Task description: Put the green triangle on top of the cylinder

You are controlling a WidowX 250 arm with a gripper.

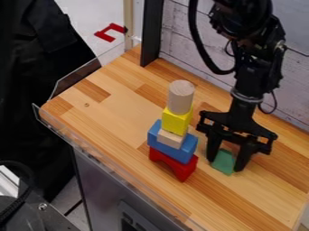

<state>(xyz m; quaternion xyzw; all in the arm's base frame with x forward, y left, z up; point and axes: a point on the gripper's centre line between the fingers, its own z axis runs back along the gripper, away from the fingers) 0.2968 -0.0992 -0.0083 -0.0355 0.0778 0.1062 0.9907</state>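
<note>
Currently the gripper [225, 165] is low at the wood counter [114, 117], its two fingers spread apart and straddling the green triangle [224, 161]; whether both sides touch it, I cannot tell. The triangle sits on the counter, between the fingertips. Just beside the gripper, toward the left of the view, rises a narrow stack: red arch [171, 165] at the bottom, blue block [158, 143] with a small wooden block [170, 139] in its notch, then yellow block [176, 121], with the upright cylinder [180, 98] on top. Only a slim gap separates the near finger from the blue and red edges. Behind the gripper, bare wood runs back to the planked wall [187, 38]. Farther left, past the stack, a broader stretch of wood reaches the counter's edge, where a transparent guard [71, 82] stands.
</note>
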